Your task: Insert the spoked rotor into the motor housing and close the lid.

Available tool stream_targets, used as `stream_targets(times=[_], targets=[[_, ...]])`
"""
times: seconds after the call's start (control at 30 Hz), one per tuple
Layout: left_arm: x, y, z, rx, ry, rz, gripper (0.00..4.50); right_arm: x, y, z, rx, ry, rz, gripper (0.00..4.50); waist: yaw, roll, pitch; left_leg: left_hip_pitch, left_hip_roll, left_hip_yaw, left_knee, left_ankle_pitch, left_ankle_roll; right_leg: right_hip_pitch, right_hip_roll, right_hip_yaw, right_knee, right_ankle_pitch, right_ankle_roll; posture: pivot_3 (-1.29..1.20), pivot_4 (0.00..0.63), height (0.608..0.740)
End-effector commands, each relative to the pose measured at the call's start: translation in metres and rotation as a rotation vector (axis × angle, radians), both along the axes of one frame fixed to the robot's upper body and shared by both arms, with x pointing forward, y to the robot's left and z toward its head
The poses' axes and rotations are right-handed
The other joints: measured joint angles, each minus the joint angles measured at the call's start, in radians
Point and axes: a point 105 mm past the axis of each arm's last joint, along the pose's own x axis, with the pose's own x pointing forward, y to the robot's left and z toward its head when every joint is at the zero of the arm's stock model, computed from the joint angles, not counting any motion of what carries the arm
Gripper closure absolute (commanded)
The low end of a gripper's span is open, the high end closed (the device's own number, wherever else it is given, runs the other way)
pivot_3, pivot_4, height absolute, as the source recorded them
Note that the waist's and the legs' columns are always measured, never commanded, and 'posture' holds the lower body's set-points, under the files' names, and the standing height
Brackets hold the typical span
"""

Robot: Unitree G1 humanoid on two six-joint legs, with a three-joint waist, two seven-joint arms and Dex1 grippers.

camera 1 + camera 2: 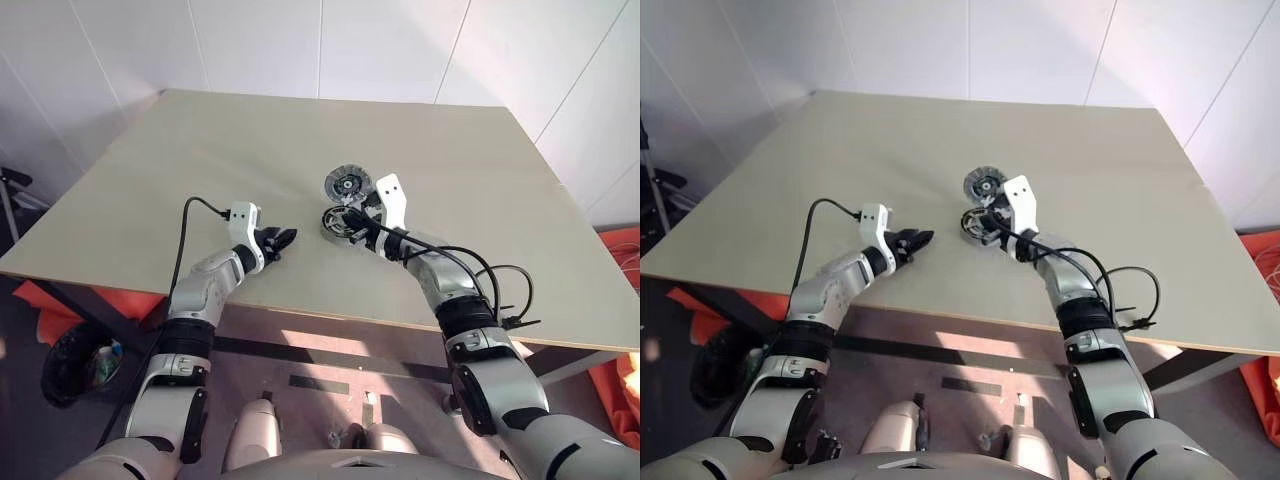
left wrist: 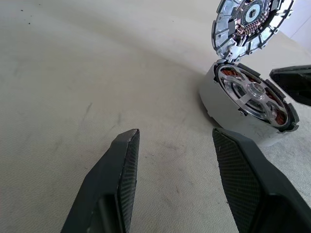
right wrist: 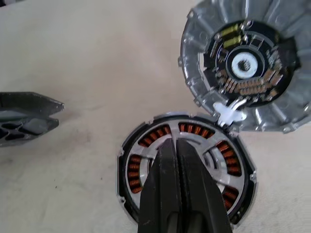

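Observation:
The motor housing (image 1: 336,228) stands on the table, a round cup with coppery windings. The spoked rotor (image 2: 253,93) lies inside it, silvery spokes over the windings. The lid (image 3: 243,63) stands tilted open at the housing's far edge, joined to it by a small hinge, its inner circuit face showing. My right gripper (image 3: 174,143) is shut, its tips over the rotor's hub and hiding it; whether they touch it I cannot tell. My left gripper (image 2: 175,133) is open and empty, low over the table to the left of the housing, pointing toward it.
The beige table (image 1: 200,150) stretches wide around the motor. Its front edge (image 1: 300,305) runs just under both forearms. A black cable (image 1: 500,275) loops off my right arm.

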Motion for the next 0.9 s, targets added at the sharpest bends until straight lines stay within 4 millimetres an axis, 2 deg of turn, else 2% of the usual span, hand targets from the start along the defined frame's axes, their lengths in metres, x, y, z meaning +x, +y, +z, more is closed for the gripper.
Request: stream_targets(times=[0.03,0.13,0.3,0.47,0.6,0.7,0.77,0.9], targets=[[0.001,-0.004,0.012,0.000,-0.056,-0.006,1.96,0.008,0.004,0.015,-0.029,-0.057,0.004,4.50,0.000,0.000,0.000,0.000,0.000,0.000,0.000,0.000,0.000,0.000,0.000,0.000,0.000,0.000,0.000,0.00,0.000,0.740],[0.002,-0.004,0.013,-0.003,-0.059,-0.005,1.96,0.005,0.008,-0.003,-0.069,-0.005,0.015,4.50,0.000,0.000,0.000,0.000,0.000,0.000,0.000,0.000,0.000,0.000,0.000,0.000,0.000,0.000,0.000,0.00,0.000,0.740],[0.002,-0.003,0.015,-0.003,-0.063,0.000,1.96,0.009,0.002,-0.009,-0.068,0.019,-0.025,4.50,0.000,0.000,0.000,-0.001,0.000,0.000,0.000,0.000,0.000,-0.001,0.000,0.000,0.000,0.000,0.000,0.00,0.000,0.740],[0.002,-0.001,0.015,0.001,-0.064,0.008,1.96,0.015,-0.006,0.000,-0.098,-0.016,-0.058,4.50,0.001,0.000,0.000,0.000,0.000,0.000,0.000,0.000,0.000,0.000,0.000,0.000,0.001,0.000,0.000,0.00,0.000,0.740],[0.003,0.000,0.015,0.002,-0.064,0.010,1.96,0.019,-0.009,0.023,-0.069,-0.074,-0.059,4.50,0.000,0.000,0.000,0.000,0.000,0.000,0.000,0.001,0.000,0.000,0.000,0.000,0.001,0.000,0.000,0.00,0.000,0.740],[0.004,-0.001,0.015,0.003,-0.064,0.010,1.96,0.021,-0.007,0.029,-0.056,-0.085,-0.053,4.50,0.000,0.000,0.000,0.000,0.000,0.000,0.000,0.001,0.000,-0.001,0.000,0.000,0.001,0.000,0.000,0.00,0.000,0.740],[0.004,-0.001,0.015,0.003,-0.065,0.009,1.96,0.021,-0.005,0.024,-0.061,-0.070,-0.052,4.50,-0.001,0.000,0.000,0.000,0.001,0.000,0.000,0.001,0.000,-0.001,0.001,0.000,0.001,0.000,0.000,0.00,0.000,0.740],[0.005,0.000,0.015,0.005,-0.067,0.015,1.96,0.020,0.002,0.001,-0.031,0.009,-0.060,4.50,-0.001,0.000,0.000,0.000,0.001,0.000,0.000,0.001,0.000,-0.001,0.001,0.000,0.001,0.000,0.000,0.00,0.000,0.740]])
